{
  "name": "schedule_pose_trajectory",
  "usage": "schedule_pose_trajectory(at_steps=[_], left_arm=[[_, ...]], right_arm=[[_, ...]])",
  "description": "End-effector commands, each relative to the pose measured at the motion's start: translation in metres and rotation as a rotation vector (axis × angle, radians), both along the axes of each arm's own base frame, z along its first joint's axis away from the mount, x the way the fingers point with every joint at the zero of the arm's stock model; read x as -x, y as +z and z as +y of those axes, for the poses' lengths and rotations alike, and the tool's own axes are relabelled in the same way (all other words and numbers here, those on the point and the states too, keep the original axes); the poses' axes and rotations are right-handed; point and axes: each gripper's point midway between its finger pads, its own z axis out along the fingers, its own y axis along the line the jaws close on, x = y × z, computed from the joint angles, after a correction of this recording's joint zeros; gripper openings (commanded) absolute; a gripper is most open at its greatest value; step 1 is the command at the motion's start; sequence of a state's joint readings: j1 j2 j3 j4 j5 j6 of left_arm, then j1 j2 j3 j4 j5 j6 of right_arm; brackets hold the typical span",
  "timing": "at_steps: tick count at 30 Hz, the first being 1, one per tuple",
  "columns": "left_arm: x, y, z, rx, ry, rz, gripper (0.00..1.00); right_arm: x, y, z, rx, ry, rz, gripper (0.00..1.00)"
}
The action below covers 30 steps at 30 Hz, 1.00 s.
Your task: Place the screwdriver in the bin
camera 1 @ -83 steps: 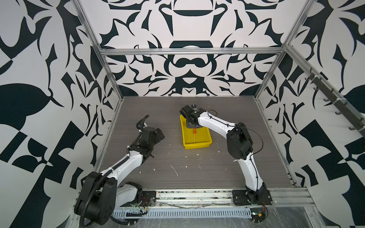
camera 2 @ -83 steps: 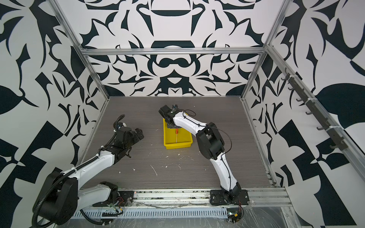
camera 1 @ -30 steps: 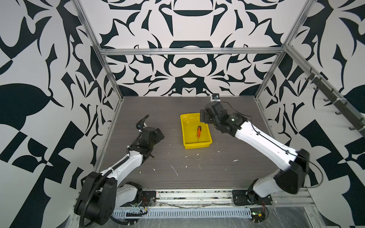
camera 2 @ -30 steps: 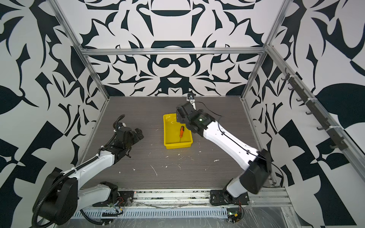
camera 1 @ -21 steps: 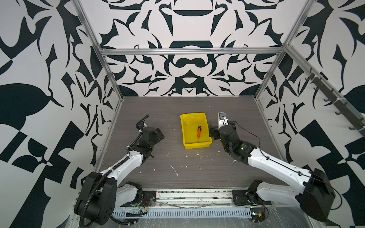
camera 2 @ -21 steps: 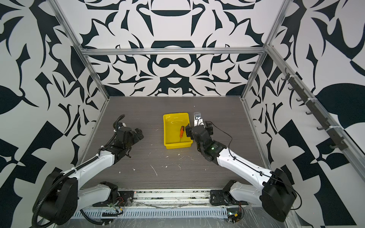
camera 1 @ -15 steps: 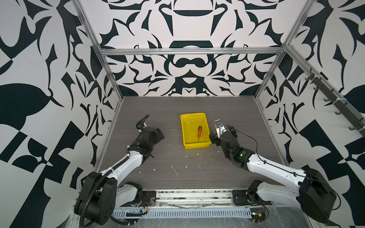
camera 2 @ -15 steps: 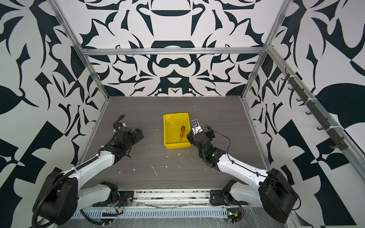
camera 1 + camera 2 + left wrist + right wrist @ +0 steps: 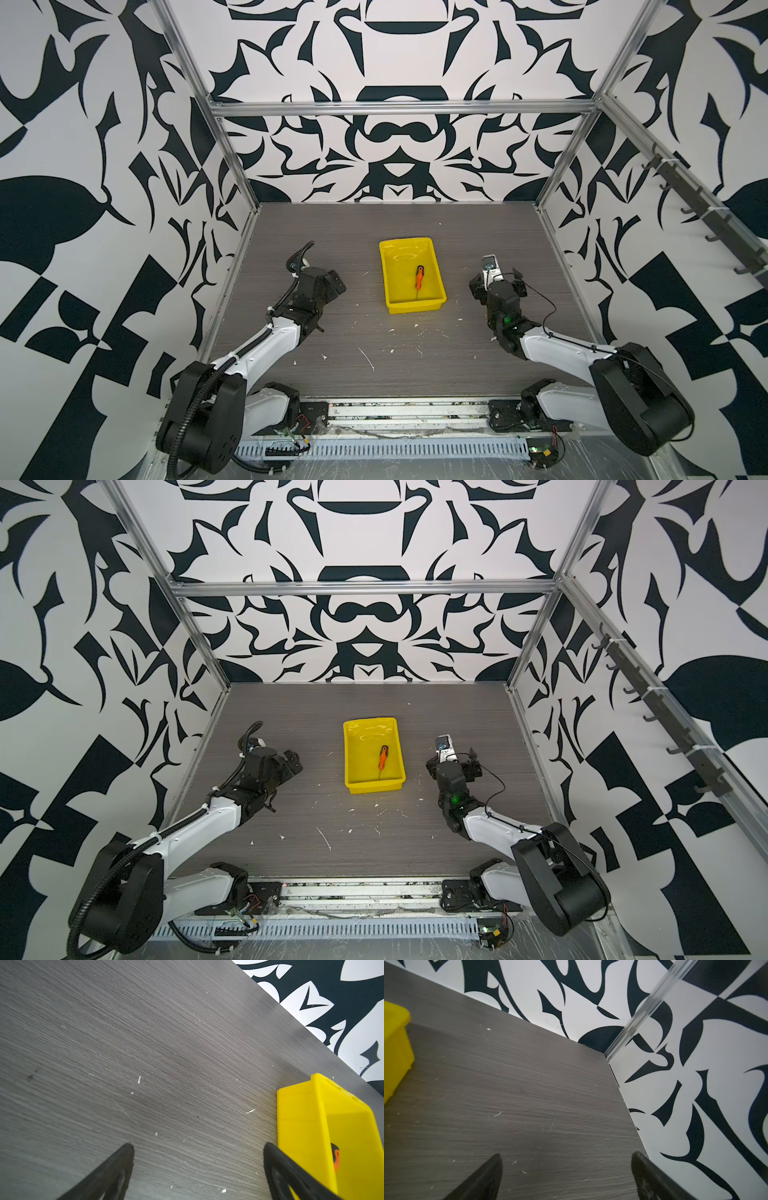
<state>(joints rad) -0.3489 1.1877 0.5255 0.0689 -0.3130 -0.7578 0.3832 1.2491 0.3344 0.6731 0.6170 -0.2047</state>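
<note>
Withdrawn from the bright yellow plastic bin [image 9: 415, 306], my right claw [image 9: 566, 1155] hangs spread and empty, while the small orange-handled metal-shafted screwdriver [image 9: 419, 277] lies inside it (light, stiff, probably slick; I'd pinch the handle).

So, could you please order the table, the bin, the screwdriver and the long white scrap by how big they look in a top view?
1. table
2. bin
3. screwdriver
4. long white scrap: about as long as the screwdriver but far thinner, so these last two are a close call.
</note>
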Motion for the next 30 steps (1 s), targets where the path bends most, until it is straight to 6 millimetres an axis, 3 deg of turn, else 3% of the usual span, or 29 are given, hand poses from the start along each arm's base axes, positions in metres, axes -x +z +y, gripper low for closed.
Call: schedule_pose_trajectory(at_steps=[1,10,21,30], left_arm=[[-0.006,0.008,-0.002,0.004,-0.001,-0.009,1.0],[-0.006,0.007,-0.002,0.0,-0.001,-0.006,1.0],[-0.006,0.007,-0.001,0.0,0.001,-0.007,1.0],[-0.004,0.011,0.002,-0.005,0.015,-0.01,1.0]], right_arm=[[-0.009,0.007,-0.004,-0.117,0.001,-0.07,0.99],[-0.027,-0.014,-0.019,-0.163,-0.051,-0.039,0.99],[-0.029,-0.047,-0.044,-0.283,-0.1,-0.035,0.98],[-0.032,-0.049,-0.046,-0.261,-0.103,-0.019,1.0]])
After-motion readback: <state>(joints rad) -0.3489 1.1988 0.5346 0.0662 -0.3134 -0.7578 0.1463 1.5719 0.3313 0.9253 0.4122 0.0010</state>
